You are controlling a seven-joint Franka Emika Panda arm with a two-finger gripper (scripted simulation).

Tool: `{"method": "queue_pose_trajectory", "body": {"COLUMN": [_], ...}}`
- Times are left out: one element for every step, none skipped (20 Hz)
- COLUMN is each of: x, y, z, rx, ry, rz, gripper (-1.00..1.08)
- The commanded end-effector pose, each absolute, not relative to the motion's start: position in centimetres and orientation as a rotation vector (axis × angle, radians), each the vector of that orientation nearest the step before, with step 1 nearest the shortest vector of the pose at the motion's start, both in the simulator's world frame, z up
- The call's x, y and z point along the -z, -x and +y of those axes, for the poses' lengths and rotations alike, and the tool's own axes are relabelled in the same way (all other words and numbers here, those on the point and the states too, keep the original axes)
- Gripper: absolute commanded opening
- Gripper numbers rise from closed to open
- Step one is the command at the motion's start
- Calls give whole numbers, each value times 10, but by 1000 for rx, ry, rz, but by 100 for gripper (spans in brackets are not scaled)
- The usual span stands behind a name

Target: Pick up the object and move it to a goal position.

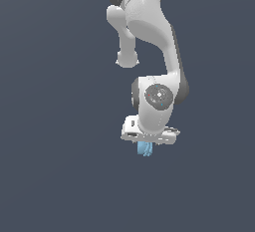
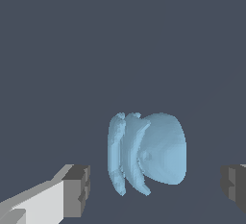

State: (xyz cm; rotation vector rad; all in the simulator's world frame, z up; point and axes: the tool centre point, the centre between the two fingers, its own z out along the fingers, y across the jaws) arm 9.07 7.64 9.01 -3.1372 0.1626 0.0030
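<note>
The object point(image 2: 149, 153) is a small light-blue ribbed lump. In the wrist view it sits between my two dark finger pads point(image 2: 79, 189), with clear gaps on both sides, so nothing is touching it. My gripper point(image 2: 156, 187) is open around it. In the exterior view the object point(image 1: 145, 149) shows as a small blue piece just below the white hand of my gripper point(image 1: 147, 146), which points straight down; the fingers themselves are hardly visible there.
The white arm point(image 1: 149, 32) comes down from the top of the exterior view. All around is a plain dark grey-blue surface point(image 1: 50, 126) with no other objects, edges or goal marker visible.
</note>
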Motion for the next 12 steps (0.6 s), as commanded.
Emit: {"method": "queue_pose_trajectory", "body": {"x": [-89,-90,-89,-88,-86,-83,-79,-75,-69,-63,-56,-51], "y": [-92,-91,-91,-91,-91,-91,-91,-91,-91,-91,-91,-91], "z": [78,77,77,77,77,77,77,77,77,77,77,77], "rx": [-1,-2,-2,-2,-2,-2,-2,-1,-1,-1,-1,0], "ry": [3137,3137,3137,3137,3137,3137,3137,3137,3137,3137,3137,3137], "rz": [165,163,163,163,163,163,163,164,164,164,164,165], "gripper": [100,100,100,100,100,100,100,100,100,100,100,100]}}
